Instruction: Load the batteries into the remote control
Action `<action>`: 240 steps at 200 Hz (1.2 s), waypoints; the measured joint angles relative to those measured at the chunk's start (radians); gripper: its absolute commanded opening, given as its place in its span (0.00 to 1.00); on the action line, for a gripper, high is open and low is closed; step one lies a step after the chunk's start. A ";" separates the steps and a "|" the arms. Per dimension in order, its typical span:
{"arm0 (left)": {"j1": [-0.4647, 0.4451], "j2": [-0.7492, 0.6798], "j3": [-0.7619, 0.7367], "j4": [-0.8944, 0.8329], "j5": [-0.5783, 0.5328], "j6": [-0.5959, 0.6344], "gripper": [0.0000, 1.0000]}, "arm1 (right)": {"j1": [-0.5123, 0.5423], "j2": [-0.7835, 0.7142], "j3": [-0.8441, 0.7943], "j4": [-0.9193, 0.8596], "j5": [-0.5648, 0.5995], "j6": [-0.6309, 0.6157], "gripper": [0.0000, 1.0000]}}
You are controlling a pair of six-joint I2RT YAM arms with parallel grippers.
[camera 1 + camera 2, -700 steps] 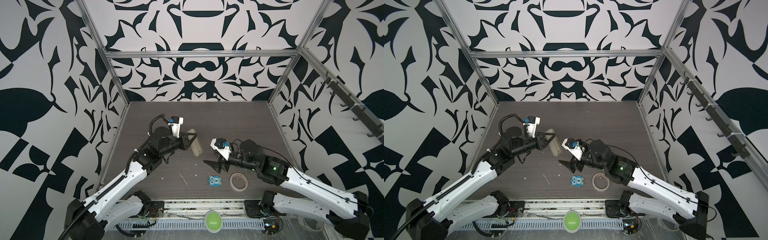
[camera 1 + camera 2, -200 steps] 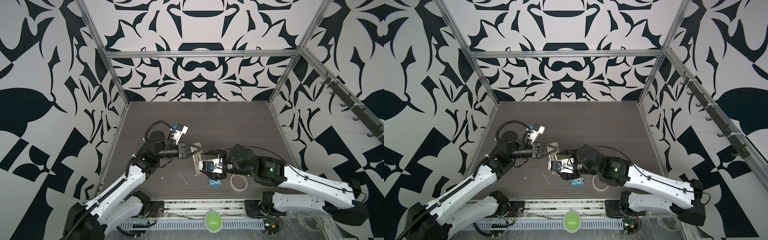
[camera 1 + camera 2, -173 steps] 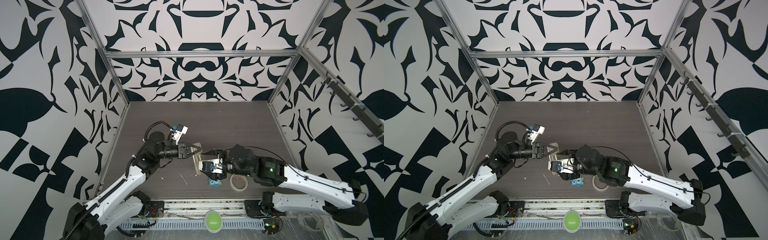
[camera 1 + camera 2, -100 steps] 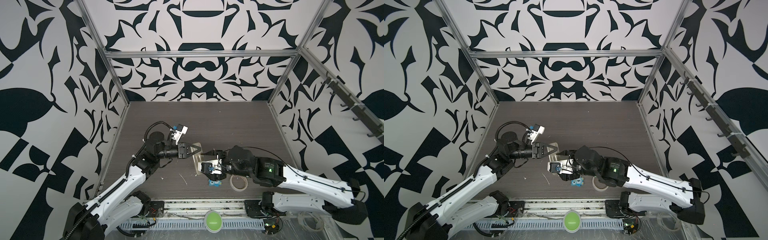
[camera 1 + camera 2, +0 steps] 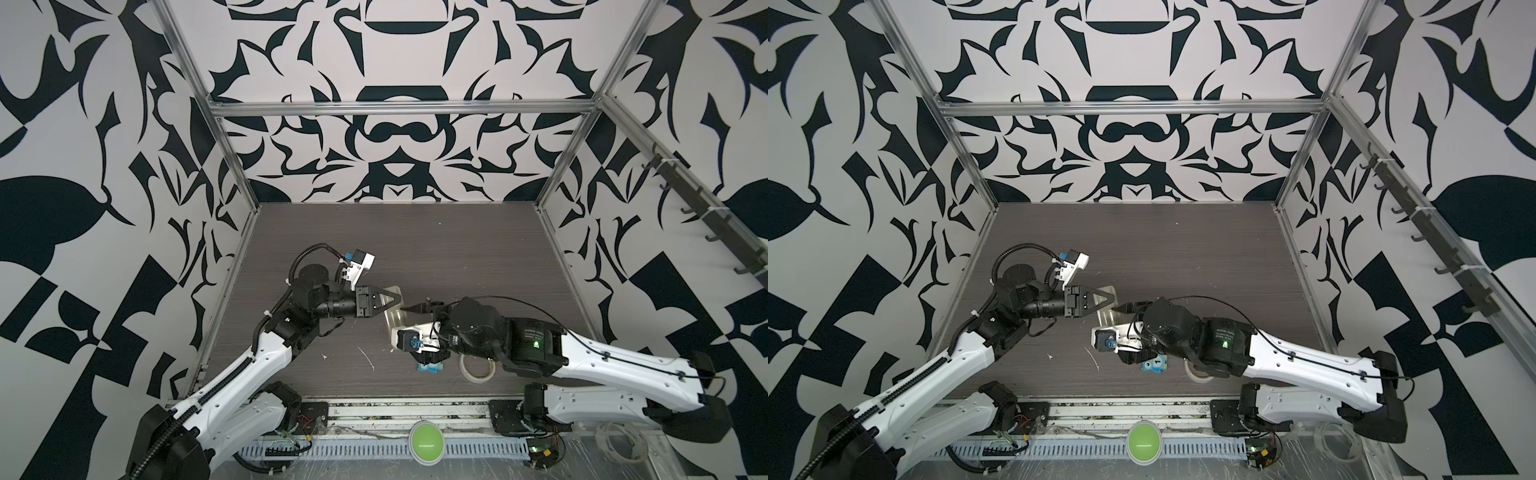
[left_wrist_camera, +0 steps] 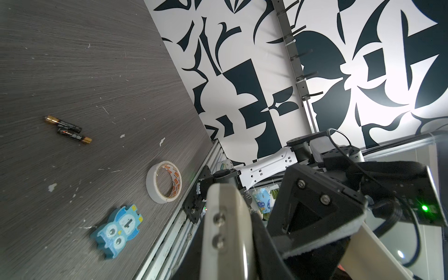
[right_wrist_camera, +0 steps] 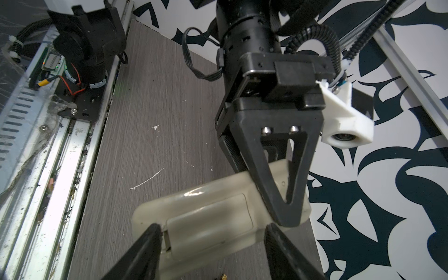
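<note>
– Three black-and-white patterned walls [image 5: 390, 137] box in a dark wood-grain tabletop [image 5: 457, 249]. Where do the arms meet?

– About midway between its left and right edges. The left gripper [image 5: 399, 306] reaches in level from the left, clamped tight on the remote control [image 7: 206, 194], with one finger across its back and the other behind it.

– And the right gripper [image 7: 212, 228]?

– Jaws apart. It comes at the remote from the right, and its two tips stand at either end of the battery cover [image 7: 218, 215]. Whether they touch the plastic I cannot tell.

– How does the remote lie?

– Held up off the tabletop, tilted. Its plain back shows to the right wrist and in both top views. Its long axis runs roughly from the back edge toward the front edge. The left gripper has the end nearer the back, and the cover end points to the front edge. The cover is on.

– Smaller things?

– Near the front edge, right of the middle, a roll of tape [image 6: 151, 186] lies flat. A blue owl tile [image 6: 118, 230] marked "1" sits near it, not touching. The batteries [image 6: 64, 124] lie on the tabletop farther from that edge. They are side by side and staggered, gold ends pointing opposite ways, and show plainly only from the left wrist.
</note>
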 measured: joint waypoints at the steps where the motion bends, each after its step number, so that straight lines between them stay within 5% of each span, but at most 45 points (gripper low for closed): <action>1: 0.000 0.000 0.000 0.000 0.000 0.000 0.00 | 0.000 0.000 0.000 0.000 0.000 0.000 0.71; 240: 0.010 0.035 0.000 0.020 -0.047 0.005 0.00 | 0.019 0.001 -0.048 0.062 0.136 -0.043 0.65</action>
